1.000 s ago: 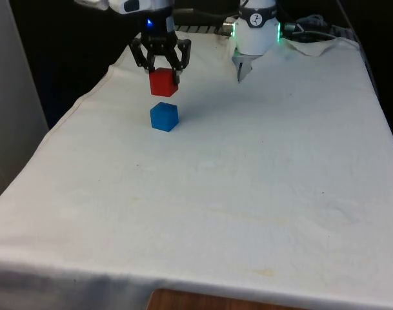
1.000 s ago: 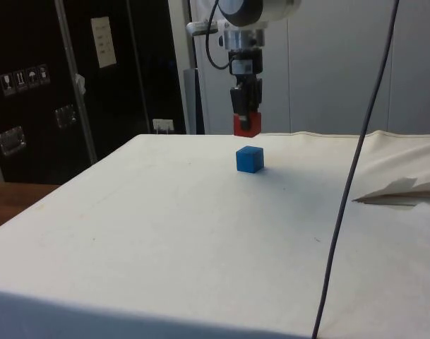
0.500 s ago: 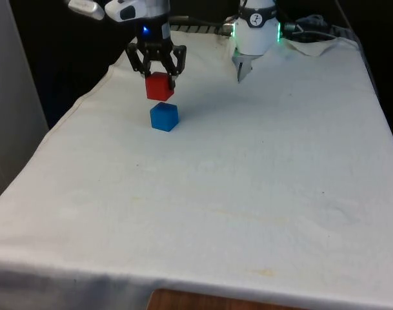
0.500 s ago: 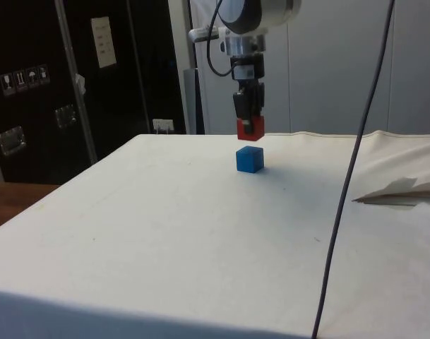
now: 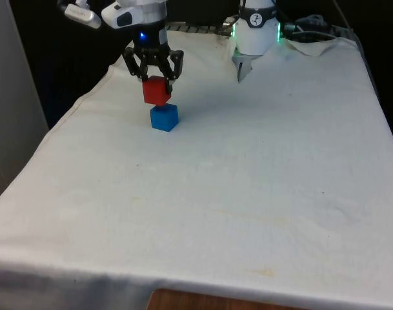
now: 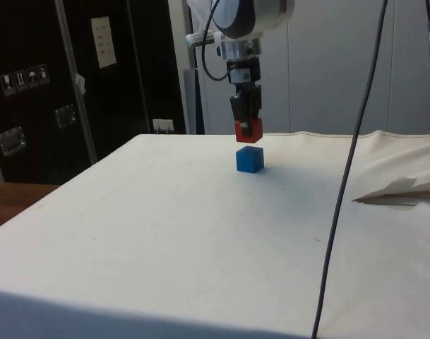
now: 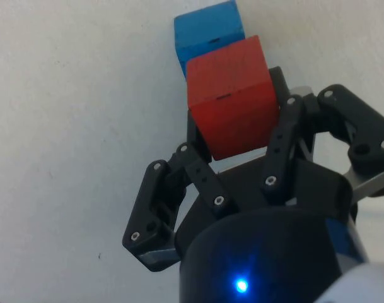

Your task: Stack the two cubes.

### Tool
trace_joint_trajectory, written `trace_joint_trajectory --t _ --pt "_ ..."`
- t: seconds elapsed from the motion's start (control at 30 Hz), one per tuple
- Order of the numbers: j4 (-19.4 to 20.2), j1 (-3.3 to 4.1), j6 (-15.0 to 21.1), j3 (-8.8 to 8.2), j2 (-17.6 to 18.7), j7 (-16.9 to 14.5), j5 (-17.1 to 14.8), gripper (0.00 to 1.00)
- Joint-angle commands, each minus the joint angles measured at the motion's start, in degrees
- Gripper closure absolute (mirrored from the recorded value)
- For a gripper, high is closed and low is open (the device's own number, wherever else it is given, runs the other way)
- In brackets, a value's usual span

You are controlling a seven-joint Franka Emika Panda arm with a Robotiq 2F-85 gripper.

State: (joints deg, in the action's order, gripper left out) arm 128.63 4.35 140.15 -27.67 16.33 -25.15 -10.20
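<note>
– Where is the claw, and what is it doing?

– The claw (image 5: 155,72) hangs at the far part of the table, toward the front view's left. Its fingers (image 7: 286,136) are clamped on the red cube (image 5: 157,90), one on each side, so it carries the cube in the air.

– And the other cube?

– The blue cube (image 5: 164,117) sits on the white cloth (image 5: 248,181), right beneath the red one. In the side view the red cube (image 6: 248,131) hangs just above the blue cube (image 6: 249,159), with a thin gap between them; they look apart, not touching.

– Are they lined up?

– Nearly. In the front view the red cube sits a little to the left of the blue one and overlaps its top far edge. From the wrist, the red cube (image 7: 232,104) covers much of the blue cube (image 7: 207,31), but a good strip of blue shows past it, so the match is not exact. The red cube also looks turned slightly against the blue one.

– How does the blue cube stand?

– Flat on the cloth, upright, with one corner turned toward the front camera.

– Anything else on the table?

– A cable (image 6: 349,169) hangs down across the side view, near that camera. The cloth is rumpled into a fold (image 6: 398,191) at that view's right. In the front view more cables (image 5: 312,29) lie at the far right end of the table.
</note>
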Motion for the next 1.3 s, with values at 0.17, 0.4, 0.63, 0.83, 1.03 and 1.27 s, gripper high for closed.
trace_joint_trajectory --t 0.17,0.4,0.63,0.83,1.03,1.27 --pt "-1.1 -0.34 -0.9 0.34 1.3 -0.6 -0.7 0.95" --pt "-1.3 -0.34 -0.7 0.23 2.1 -0.7 -0.5 0.95" --pt "-1.2 -0.17 -0.5 0.17 2.8 -0.6 -0.3 0.95" --pt "-1.7 -0.11 -0.6 0.29 3.2 -0.5 -0.3 0.95" --pt "-2.7 -0.06 -0.9 0.40 3.8 -0.2 -0.3 0.95" --pt "-3.0 -0.06 -0.7 0.57 4.4 -0.3 -0.5 0.95"
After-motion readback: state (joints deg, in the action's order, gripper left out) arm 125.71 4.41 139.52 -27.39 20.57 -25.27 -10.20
